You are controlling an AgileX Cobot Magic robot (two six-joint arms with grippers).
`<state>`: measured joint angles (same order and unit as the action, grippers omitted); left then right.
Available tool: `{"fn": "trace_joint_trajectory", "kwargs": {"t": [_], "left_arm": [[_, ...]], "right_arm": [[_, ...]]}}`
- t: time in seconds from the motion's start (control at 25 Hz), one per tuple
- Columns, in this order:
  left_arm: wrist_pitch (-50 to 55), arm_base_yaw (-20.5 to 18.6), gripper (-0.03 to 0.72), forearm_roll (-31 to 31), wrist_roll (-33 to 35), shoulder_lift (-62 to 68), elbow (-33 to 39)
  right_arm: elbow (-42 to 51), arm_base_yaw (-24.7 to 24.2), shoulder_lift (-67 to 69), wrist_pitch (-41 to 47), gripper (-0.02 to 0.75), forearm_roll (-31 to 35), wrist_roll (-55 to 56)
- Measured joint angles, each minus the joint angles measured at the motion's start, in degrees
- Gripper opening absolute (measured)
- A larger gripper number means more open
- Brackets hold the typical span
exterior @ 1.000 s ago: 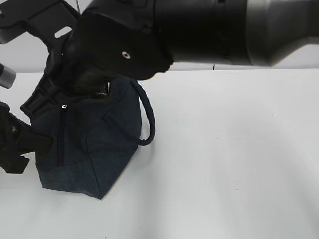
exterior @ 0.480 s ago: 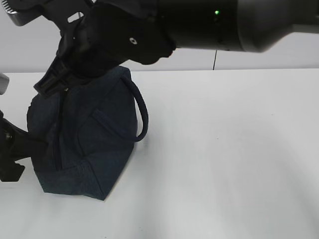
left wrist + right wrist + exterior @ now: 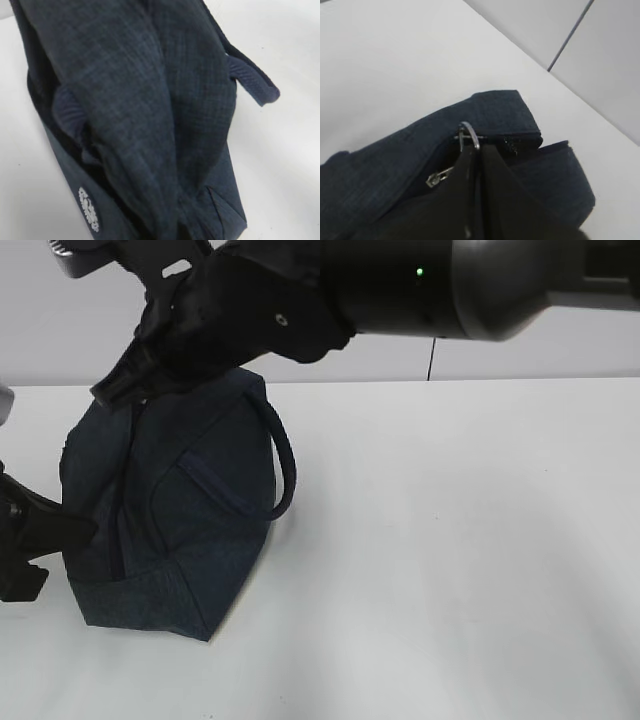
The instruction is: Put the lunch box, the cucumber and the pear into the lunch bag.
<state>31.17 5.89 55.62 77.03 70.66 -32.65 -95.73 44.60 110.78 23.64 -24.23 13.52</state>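
We see lunch bag (image 3: 170, 510) upright, navy woven fabric; right gripper (image 3: 472, 150) pinching zipper ring (image 3: 469, 135); left gripper (image 3: 40, 540) fingers unreadable.

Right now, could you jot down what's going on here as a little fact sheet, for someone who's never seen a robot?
Object on table: one dark navy lunch bag, standing on a white table
Bag handle: looped strap hanging on its right side
Bag opening: looks closed; no lining visible
Right gripper: at the bag's top, fingers pressed together on the metal zipper ring
Left gripper: at the bag's lower left side; whether it grips cannot be told
Food items: lunch box, cucumber and pear not visible in any view
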Motion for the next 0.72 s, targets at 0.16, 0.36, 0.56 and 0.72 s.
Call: {"fn": "trace_joint_trajectory", "kwargs": {"t": [0.16,0.36,0.56,0.72], "left_arm": [[0.00,0.00,0.003,0.00,0.00,0.00,0.00],[0.00,0.00,0.003,-0.11,0.00,-0.02,0.00],[0.62,0.00,0.003,-0.29,0.00,-0.02,0.00],[1.31,0.00,0.003,-0.42,0.00,-0.02,0.00]], "right_arm": [[-1.53,-0.78,0.13,-0.08,0.000,0.00,0.55],[-2.91,-0.91,0.26,0.36,0.000,-1.64,0.76],[-3.04,-2.28,0.67,0.55,0.000,-3.11,0.99],[-3.04,-4.11,0.79,0.55,0.000,-3.45,1.48]]}}
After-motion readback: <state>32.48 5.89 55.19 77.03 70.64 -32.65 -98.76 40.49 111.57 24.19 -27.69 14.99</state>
